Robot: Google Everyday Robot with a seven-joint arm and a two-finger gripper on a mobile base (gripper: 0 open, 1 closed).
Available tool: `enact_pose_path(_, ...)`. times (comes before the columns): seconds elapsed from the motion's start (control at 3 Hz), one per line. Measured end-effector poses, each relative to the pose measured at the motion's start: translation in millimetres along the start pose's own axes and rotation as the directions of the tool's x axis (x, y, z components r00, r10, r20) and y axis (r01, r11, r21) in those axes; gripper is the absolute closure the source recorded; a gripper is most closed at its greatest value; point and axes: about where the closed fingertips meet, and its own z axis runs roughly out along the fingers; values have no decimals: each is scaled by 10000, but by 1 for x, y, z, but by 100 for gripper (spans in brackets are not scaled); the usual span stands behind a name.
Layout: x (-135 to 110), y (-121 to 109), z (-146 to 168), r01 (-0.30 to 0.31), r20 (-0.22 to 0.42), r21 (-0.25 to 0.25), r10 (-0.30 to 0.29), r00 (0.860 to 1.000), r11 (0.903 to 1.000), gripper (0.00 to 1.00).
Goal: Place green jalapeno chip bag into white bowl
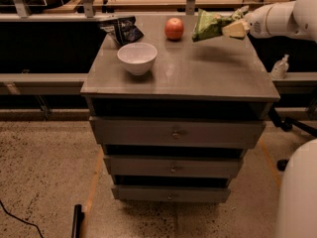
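The green jalapeno chip bag [208, 25] is crinkled and bright green. It hangs in the air above the right rear of the grey cabinet top [198, 68], held at its right end. My gripper [235, 26] comes in from the right on a white arm and is shut on the bag. The white bowl [137, 58] stands empty on the left part of the top, well to the left of and nearer than the bag.
A red apple [174, 28] sits at the rear middle, just left of the bag. A dark blue-black snack bag [123, 29] lies at the rear left behind the bowl. A small bottle [280, 66] stands right of the cabinet. My white base [297, 197] fills the lower right.
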Motion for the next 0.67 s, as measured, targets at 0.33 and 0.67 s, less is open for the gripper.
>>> enact_pose_path(0.33,-22,44,-7,95,144,-963,-82,9999,9953,100)
enact_pose_path(0.67,-23,46,-7,99,143,-1005,-85,9999,9949,100)
